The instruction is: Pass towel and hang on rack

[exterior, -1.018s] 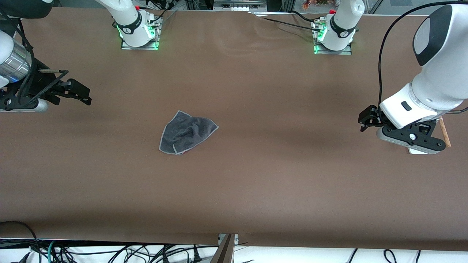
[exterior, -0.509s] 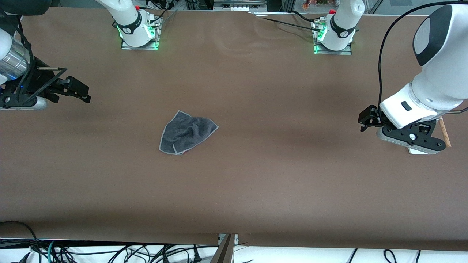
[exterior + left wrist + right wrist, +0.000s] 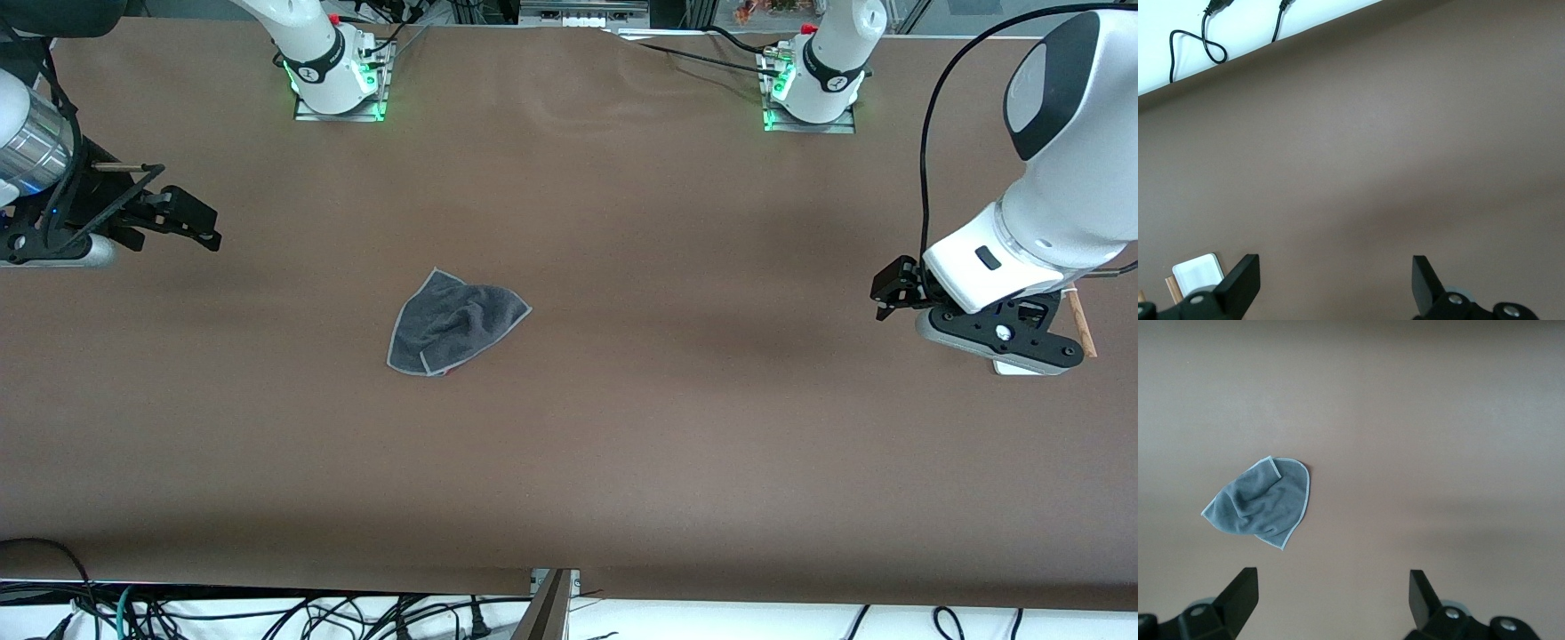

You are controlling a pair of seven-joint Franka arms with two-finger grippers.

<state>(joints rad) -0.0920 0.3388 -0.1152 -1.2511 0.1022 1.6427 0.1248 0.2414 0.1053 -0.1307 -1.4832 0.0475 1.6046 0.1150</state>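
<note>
Over toward the right arm's end of the bench [image 3: 676, 462], the right claw [image 3: 209, 233] hangs in the air with its fingers spread wide and nothing between them. From its wrist camera the towel [image 3: 1261, 502] sits well apart from that claw, lying crumpled flat on the bench [image 3: 1438, 420] with the light stitched edge running round it. Front view has the towel [image 3: 455, 324] roughly mid-bench, way closer to the right claw than to the left one.

Left claw [image 3: 885, 293] is parked over the left arm's end, fingers also spread and empty, so that arm looks like it's just waiting. Right under and beside it you can catch a bit of the rack [image 3: 1079, 324], one wooden rod plus a corner of white base, mostly hidden by the arm. The left wrist view shows the rack [image 3: 1197, 275] base corner close to the claw [image 3: 1331, 283].

Handling guess: the towel is light, floppy, no stiffness at all, so it'll droop and swing once lifted. I'd pinch a raised fold or a corner near the stitched edge, leaving plenty hanging free for the left claw to grab at the pass.
</note>
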